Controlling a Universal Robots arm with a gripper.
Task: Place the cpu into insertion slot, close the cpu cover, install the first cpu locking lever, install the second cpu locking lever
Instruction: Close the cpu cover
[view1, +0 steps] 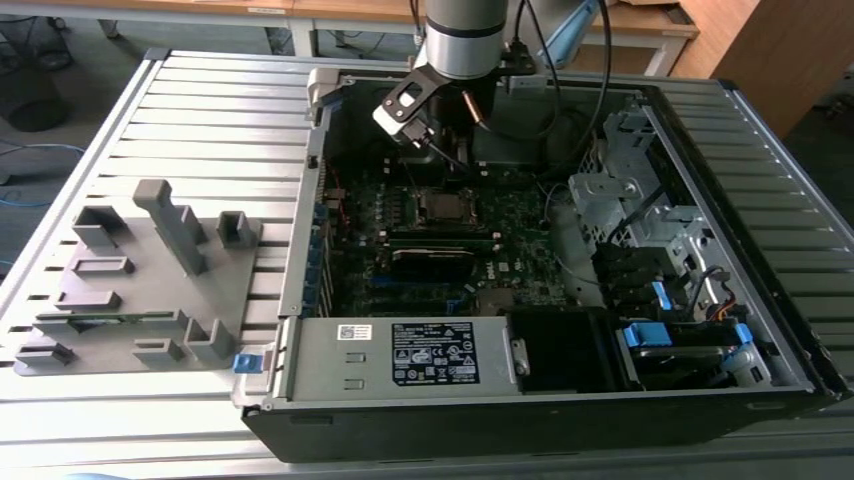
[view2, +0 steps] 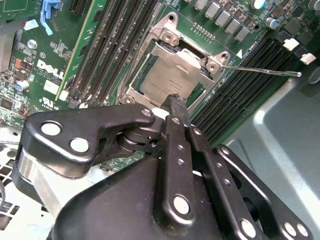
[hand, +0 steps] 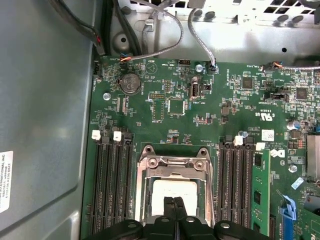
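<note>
Exterior view: arm (view1: 465, 40) reaches down into the open computer case (view1: 534, 430), over the slot (view1: 441, 205) mid-motherboard (view1: 400, 280). In both wrist views the cover (hand: 144, 185) lies flat on the slot, and the cpu (hand: 172, 189) is seated under it, showing through the window. Insertion and cover look done, so I'd say the first lever is the step in hand. One lever (view2: 260, 70), a thin rod, sticks out free over the memory slots (view2: 240, 80), not latched. Gripper (view2: 175, 101) sits at the cover's edge, fingers together, holding nothing; can't tell if it touches. Latching probably calls for catching that thin rod cleanly and swinging it down without slipping off.
</note>
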